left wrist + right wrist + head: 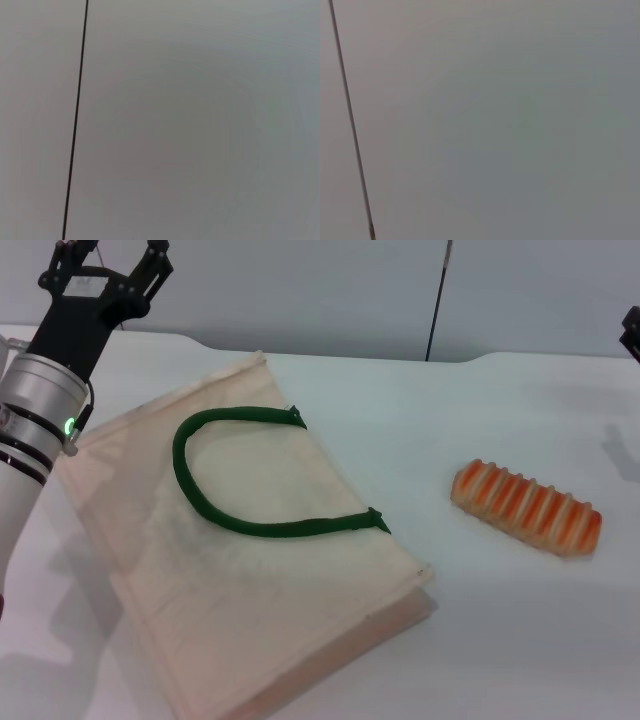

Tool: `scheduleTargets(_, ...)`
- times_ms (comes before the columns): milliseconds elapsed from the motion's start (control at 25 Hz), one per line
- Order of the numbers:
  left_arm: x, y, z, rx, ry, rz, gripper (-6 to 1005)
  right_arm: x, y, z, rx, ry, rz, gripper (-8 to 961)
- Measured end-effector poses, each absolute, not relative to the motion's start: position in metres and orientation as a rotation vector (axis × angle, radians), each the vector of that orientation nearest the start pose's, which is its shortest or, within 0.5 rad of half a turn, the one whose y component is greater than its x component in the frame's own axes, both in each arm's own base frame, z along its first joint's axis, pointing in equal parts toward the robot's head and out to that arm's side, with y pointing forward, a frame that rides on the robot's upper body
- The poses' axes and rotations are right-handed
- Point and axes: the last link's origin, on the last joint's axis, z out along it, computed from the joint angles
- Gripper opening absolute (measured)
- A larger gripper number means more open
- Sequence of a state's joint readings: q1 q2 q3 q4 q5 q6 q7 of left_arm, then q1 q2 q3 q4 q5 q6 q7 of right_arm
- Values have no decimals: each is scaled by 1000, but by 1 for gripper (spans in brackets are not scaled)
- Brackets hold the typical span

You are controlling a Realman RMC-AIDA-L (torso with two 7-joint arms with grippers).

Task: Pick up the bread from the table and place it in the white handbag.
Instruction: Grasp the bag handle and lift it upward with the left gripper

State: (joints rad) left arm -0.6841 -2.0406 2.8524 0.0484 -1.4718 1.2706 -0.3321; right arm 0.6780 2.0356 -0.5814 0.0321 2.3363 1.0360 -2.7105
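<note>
The bread [526,506], a small cream-tan loaf with orange-red ridged stripes, lies on the white table [500,640] at the right. The white handbag [240,560] lies flat at the left-centre, with its dark green handle [225,480] looped on top. My left gripper [110,252] is raised at the far left, above the bag's far corner, its fingers spread and empty. Only a dark edge of my right gripper [632,332] shows at the right border, well apart from the bread. Both wrist views show neither bag nor bread.
A grey wall with a dark vertical seam [436,300] stands behind the table; the same seam shows in the left wrist view [75,125] and the right wrist view [350,125]. Bare table lies between the bag and the bread.
</note>
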Motion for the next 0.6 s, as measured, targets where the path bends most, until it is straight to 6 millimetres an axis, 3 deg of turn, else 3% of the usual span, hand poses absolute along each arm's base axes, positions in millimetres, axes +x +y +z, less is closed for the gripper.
scheduleTargets(600, -269, 400, 24, -1571, -494, -996, 856, 309, 400, 11, -1592, 704, 782, 894)
